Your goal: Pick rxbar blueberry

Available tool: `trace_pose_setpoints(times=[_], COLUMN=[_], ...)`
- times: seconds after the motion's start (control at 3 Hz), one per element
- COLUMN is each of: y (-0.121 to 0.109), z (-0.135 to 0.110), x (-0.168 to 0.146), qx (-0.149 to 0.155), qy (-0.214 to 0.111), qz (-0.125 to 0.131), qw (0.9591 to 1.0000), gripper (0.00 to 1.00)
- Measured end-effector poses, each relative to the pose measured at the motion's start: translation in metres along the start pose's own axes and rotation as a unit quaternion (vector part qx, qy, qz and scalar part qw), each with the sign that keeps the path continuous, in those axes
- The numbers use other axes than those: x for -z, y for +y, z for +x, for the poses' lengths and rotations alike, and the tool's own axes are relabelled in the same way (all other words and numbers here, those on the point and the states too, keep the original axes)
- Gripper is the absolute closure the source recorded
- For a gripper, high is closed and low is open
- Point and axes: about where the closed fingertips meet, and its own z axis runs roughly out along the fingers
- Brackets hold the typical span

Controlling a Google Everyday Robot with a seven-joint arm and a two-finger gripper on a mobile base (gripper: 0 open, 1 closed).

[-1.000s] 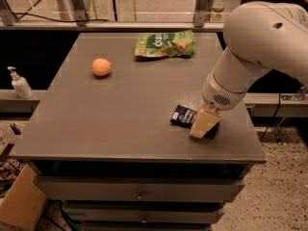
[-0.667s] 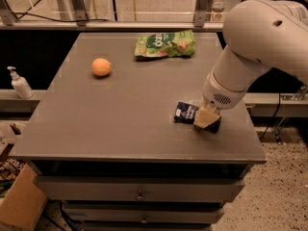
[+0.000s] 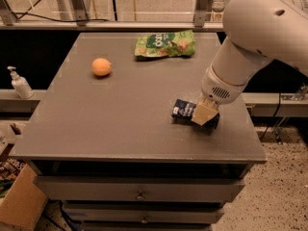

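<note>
Delta: the gripper (image 3: pixel 204 113) is set slightly farther in from the front edge than a second ago, and is now seated over the right end of the rxbar blueberry (image 3: pixel 183 110).
Front edge: the table (image 3: pixel 120 146) rim is found near the gripper, with the drawers (image 3: pixel 139 189) below it.
Right edge: only a narrow strip of top is left beside the gripper.
Bar position: held just above the front-right part of the table.
Bar axis: the long side is run roughly along the front edge, and the free end is left sticking out picture-left from under the gripper.
Grip state: closed on the bar. Contact with the wrapper and closure are confirmed.
Open room: bare top is seen to the left and behind.
Orange (image 3: pixel 101 67): mid-left, well apart.
Green bag (image 3: pixel 165 44): at the far edge, well apart.
Next move: a straight lift is judged enough, with no sideways travel needed.
</note>
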Motion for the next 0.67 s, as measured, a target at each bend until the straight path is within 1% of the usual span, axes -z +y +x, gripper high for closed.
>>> trace_pose_setpoints(times=[0.33,0.67], y=[-0.002,-0.005], z=[-0.014,-0.036], x=[0.016,0.048], qx=[0.002,0.007], qy=[-0.015,-0.063], qz=[-0.002,-0.011], qw=[0.9999,0.9979], gripper=[1.00,1.00])
